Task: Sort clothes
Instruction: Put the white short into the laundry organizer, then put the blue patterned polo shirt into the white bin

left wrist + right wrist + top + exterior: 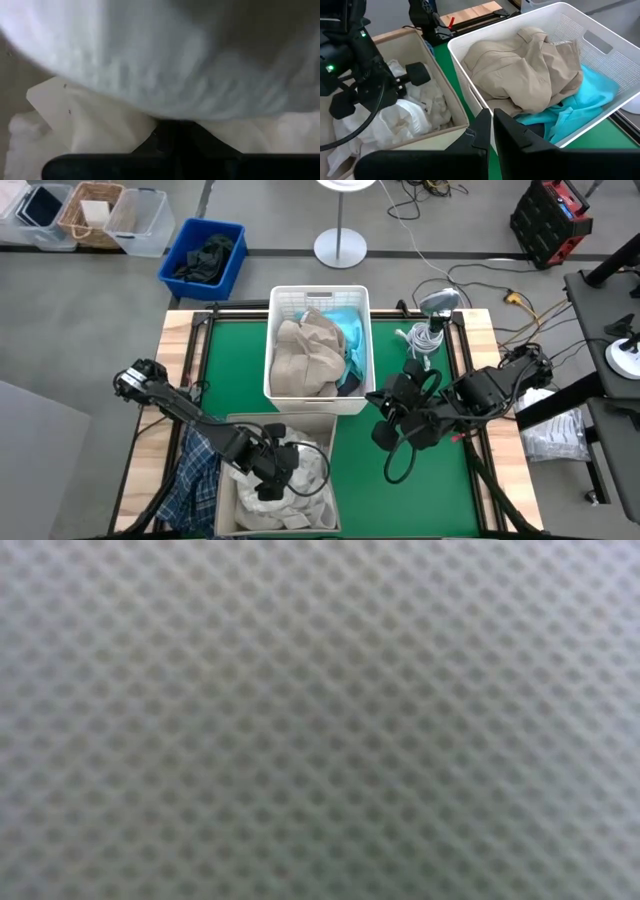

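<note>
White clothes (290, 470) fill the beige box (330, 425); left gripper (272, 470) is buried among them, grip hidden. Likely light, limp, clingy: pinch a raised fold. Right gripper (490, 131), nearly closed and empty, hovers beside the basket (280, 302).

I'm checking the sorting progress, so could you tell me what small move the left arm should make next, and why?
Probably lift straight up. The left gripper is down in the beige bin among the white clothes, with white fabric pressed against its wrist camera, so rising would show whether it has one. The right gripper waits, shut, beside the white basket.
</note>
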`<action>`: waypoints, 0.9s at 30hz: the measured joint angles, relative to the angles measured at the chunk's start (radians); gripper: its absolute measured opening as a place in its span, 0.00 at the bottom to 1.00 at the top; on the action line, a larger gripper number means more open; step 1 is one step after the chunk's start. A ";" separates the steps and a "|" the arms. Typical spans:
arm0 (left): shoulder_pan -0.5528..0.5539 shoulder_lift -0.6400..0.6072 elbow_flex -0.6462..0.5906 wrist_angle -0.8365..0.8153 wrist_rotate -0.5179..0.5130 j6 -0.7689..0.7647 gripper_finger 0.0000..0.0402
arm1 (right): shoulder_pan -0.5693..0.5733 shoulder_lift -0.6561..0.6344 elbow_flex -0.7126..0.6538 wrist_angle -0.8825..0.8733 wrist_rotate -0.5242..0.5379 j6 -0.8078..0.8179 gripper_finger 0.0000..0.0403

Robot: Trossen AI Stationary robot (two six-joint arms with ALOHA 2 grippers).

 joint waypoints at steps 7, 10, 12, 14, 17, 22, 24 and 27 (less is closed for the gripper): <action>-0.008 -0.026 0.158 -0.153 0.027 -0.008 0.00 | 0.000 0.000 0.000 0.003 0.014 0.000 0.03; -0.008 -0.027 0.261 -0.270 0.029 -0.007 0.00 | -0.003 0.000 0.000 0.005 0.018 0.000 0.03; -0.010 -0.027 0.342 -0.384 0.036 -0.029 0.00 | -0.003 0.000 0.000 0.007 0.018 0.009 0.03; -0.017 -0.027 0.435 -0.543 0.049 -0.081 0.00 | -0.003 0.000 0.000 0.008 0.018 0.012 0.03; -0.045 -0.027 0.583 -0.749 0.031 -0.189 0.00 | -0.003 0.001 0.000 0.011 0.018 0.013 0.03; -0.087 -0.038 0.782 -0.770 -0.115 -0.321 0.00 | -0.003 0.004 -0.003 0.013 0.042 0.018 0.03; -0.100 -0.038 0.861 -0.776 -0.150 -0.354 0.00 | -0.003 0.004 -0.005 0.013 0.045 0.024 0.03; -0.117 -0.047 0.955 -0.776 -0.162 -0.364 0.00 | -0.003 0.004 -0.006 0.014 0.049 0.025 0.03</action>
